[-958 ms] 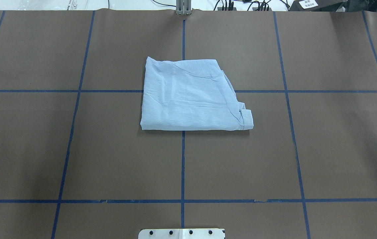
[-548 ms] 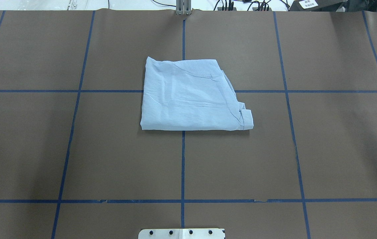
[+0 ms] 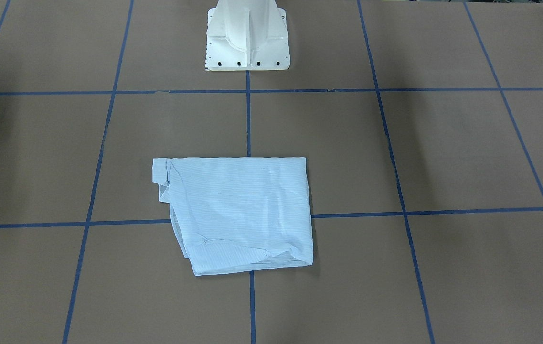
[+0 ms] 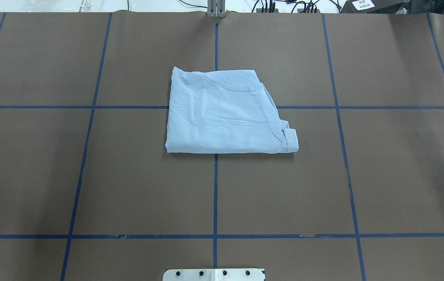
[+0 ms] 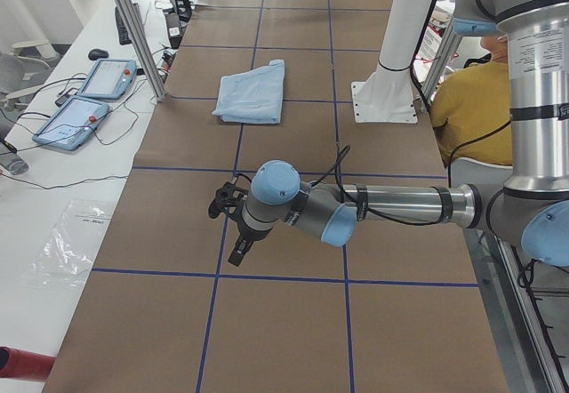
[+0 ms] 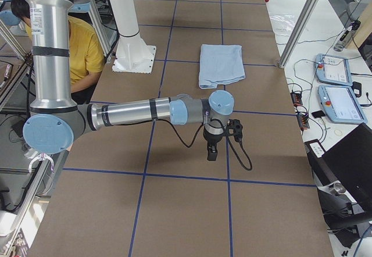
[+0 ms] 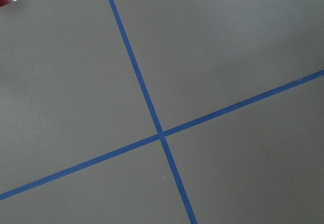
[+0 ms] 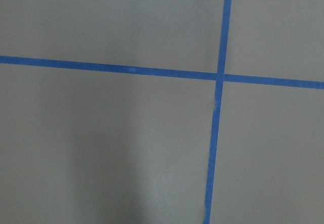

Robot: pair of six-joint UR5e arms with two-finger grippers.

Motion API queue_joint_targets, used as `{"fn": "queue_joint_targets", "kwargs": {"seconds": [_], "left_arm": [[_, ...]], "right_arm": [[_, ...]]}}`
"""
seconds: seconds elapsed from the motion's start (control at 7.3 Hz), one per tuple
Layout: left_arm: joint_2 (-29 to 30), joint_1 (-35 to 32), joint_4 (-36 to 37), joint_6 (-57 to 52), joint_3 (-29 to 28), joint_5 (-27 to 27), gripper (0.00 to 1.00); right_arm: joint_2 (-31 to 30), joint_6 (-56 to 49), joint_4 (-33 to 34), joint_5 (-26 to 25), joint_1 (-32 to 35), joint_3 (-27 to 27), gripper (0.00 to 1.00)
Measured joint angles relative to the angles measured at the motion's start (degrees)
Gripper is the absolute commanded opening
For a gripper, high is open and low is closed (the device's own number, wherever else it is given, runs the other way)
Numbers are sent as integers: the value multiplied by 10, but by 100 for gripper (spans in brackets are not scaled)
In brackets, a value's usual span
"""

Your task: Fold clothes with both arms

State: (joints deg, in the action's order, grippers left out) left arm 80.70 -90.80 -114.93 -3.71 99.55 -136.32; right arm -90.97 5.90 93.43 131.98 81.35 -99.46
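The pale-blue shirt (image 4: pixel 225 113) lies folded into a flat packet at the centre of the overhead view, on the brown table (image 4: pixel 128 187), over the crossing of 2 blue tape lines (image 4: pixel 214 187). Its left and lower edges run straight; the right edge slants, and a small flap (image 4: pixel 291 140) juts out at the lower right corner. The left gripper (image 5: pixel 238 252) hangs over bare table mid-frame in the left side view, the right gripper (image 6: pixel 211 151) likewise in the right side view, both well apart from the shirt; I cannot tell whether either is apart or together. The folding looks nearly done. The risk: a tidying pinch at the flap could catch only 1 layer, and lifting it would peel the thin packet open
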Motion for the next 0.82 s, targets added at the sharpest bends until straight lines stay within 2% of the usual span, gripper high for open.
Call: {"fn": "queue_joint_targets", "kwargs": {"seconds": [0.41,0.82], "left_arm": [[11,1,-1,-1,-26,-13,100],[15,1,-3,0,-25,-12,100]], "right_arm": [[-17,-4,0,21,21,8,100],[-24,-20,-2,28,31,14,100]]}}
